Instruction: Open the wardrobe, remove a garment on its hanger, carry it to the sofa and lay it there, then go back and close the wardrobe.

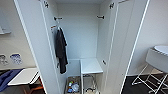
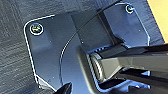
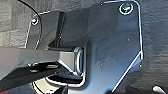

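The wardrobe (image 1: 80, 32) stands straight ahead with both tall white doors swung wide, the left door (image 1: 35, 50) and the right door (image 1: 125, 45) framing the white inside. Black pegs (image 1: 57, 18) stick out high on its side walls. A black garment (image 1: 61, 50) hangs at the left inside, just under the left peg. In both wrist views the robot's own dark plate lies over dark carpet (image 2: 12, 50), and the grippers' state cannot be made out.
A white inner shelf box (image 1: 91, 65) fills the wardrobe's lower right, with a basket of small items (image 1: 72, 86) on its floor. A white chair with wire legs (image 1: 157, 60) stands at the right. A white low table (image 1: 23, 76) and a blue shape (image 1: 6, 78) lie at the lower left.
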Tool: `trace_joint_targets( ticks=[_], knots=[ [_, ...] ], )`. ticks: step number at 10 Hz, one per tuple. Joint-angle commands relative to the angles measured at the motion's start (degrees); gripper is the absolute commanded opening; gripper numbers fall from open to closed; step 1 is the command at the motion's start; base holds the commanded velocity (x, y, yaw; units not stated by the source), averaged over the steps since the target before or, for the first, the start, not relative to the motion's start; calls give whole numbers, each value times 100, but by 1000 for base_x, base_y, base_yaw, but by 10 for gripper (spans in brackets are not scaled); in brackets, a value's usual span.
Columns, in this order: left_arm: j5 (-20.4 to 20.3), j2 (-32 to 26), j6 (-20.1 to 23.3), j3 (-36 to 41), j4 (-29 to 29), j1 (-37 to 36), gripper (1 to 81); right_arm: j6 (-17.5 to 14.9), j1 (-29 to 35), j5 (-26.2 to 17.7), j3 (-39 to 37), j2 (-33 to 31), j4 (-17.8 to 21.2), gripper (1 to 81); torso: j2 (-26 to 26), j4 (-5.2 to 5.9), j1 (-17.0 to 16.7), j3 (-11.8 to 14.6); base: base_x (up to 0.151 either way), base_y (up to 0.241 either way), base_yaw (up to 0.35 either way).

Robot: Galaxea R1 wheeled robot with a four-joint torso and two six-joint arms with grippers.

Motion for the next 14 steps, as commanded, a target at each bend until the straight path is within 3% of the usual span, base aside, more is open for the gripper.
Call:
trace_joint_targets(
  ticks=[1,3,6,8,10,12,13,14],
  knots=[
    [238,11,32,2,48,-245,811,12,177,-215,11,-15,-58,811,-2,0,5,0,0,0,0],
    [230,-6,5,-15,-31,-236,811,3,159,-215,11,-7,-67,811,0,0,5,0,0,0,0],
    [221,-15,-531,11,-663,-245,811,3,177,-215,11,-7,-58,811,-2,0,5,0,0,0,0],
    [537,55,-347,11,-1305,-104,811,3,176,-224,11,37,-58,811,0,0,5,0,0,0,0],
    [660,108,1772,11,-2764,-95,811,-15,177,-233,-15,90,-67,811,0,0,5,0,0,0,0],
    [635,73,5007,20,-5753,-148,811,-6,186,-233,11,107,-15,811,0,0,5,0,0,0,0],
    [599,46,6172,20,-7280,-192,811,29,186,-277,11,134,11,811,0,0,5,0,0,0,0],
    [590,73,6445,11,-7856,-210,811,29,177,-277,11,143,12,811,0,0,5,0,0,0,0]
  ],
)
